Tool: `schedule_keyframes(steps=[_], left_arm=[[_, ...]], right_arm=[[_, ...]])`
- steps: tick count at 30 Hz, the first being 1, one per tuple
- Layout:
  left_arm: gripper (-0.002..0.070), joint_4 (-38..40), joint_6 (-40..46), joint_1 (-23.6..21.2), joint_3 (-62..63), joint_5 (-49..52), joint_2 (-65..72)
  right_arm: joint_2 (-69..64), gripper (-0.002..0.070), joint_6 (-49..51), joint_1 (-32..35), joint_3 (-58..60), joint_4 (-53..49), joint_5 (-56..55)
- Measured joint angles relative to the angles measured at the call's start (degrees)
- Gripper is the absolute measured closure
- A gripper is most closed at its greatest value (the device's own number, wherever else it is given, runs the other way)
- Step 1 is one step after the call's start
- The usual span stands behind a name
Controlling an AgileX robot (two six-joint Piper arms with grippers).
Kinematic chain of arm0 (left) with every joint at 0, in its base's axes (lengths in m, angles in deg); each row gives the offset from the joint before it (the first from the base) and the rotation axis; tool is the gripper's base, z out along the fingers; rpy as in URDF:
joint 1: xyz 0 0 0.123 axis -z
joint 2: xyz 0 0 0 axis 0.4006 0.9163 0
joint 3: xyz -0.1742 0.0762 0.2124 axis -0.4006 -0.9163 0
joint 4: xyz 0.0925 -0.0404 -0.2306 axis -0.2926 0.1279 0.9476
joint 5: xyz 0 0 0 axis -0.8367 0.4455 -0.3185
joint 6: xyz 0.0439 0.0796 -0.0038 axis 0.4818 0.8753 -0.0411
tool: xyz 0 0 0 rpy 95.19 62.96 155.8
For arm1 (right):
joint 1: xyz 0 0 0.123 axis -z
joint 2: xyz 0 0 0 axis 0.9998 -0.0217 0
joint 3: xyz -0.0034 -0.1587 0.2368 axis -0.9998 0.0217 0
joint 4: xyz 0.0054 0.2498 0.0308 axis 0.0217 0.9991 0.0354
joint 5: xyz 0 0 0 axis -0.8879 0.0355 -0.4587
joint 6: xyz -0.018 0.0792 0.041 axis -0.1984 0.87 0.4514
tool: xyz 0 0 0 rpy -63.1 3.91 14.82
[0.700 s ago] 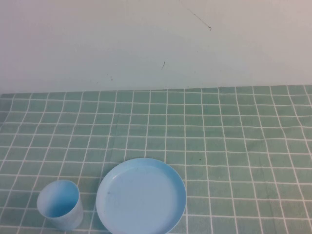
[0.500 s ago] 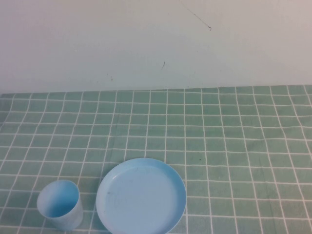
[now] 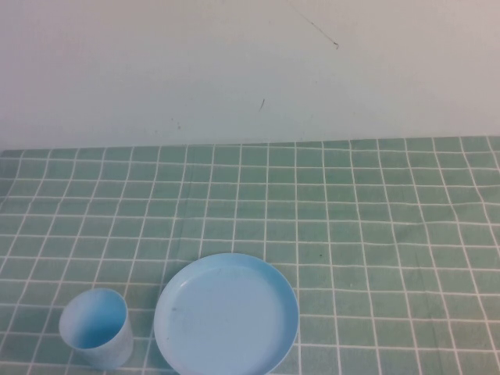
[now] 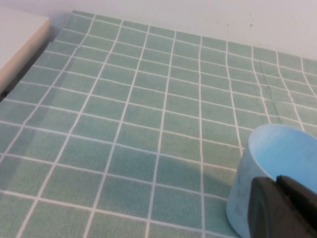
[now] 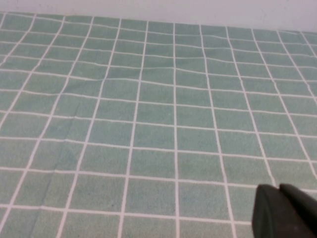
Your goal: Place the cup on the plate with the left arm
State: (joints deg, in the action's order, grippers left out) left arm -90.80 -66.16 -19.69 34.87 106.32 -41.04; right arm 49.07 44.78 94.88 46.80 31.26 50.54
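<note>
The light blue cup [image 3: 95, 326] stands upright on the green checked cloth at the near left, just left of the light blue plate [image 3: 226, 314], which lies empty near the front edge. Neither arm shows in the high view. In the left wrist view the left gripper [image 4: 277, 180] is shut and empty, its black fingers together just in front of the cup [image 4: 275, 148], short of it. In the right wrist view the right gripper [image 5: 279, 188] is shut and empty over bare cloth.
The green checked tablecloth [image 3: 351, 219] covers the table up to a white wall [image 3: 250, 70] at the back. A beige surface edge [image 4: 20, 39] lies beside the cloth in the left wrist view.
</note>
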Motion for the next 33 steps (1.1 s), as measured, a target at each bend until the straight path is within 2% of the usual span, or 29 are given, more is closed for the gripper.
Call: schedule_keyframes(steps=[27,31,33], left_arm=[[0.0678,1.78,0.50,0.00,0.00,-0.43,0.00],[0.0678,4.25,0.50,0.00,-0.26,-5.33,0.00],[0.0678,6.61,0.50,0.00,-0.45,-11.32,0.00]], right_arm=[[0.00,0.0678,0.00,0.00,0.00,-0.09,0.00],[0.00,0.0678,0.00,0.00,0.00,-0.09,0.00],[0.00,0.0678,0.00,0.00,0.00,-0.09,0.00]])
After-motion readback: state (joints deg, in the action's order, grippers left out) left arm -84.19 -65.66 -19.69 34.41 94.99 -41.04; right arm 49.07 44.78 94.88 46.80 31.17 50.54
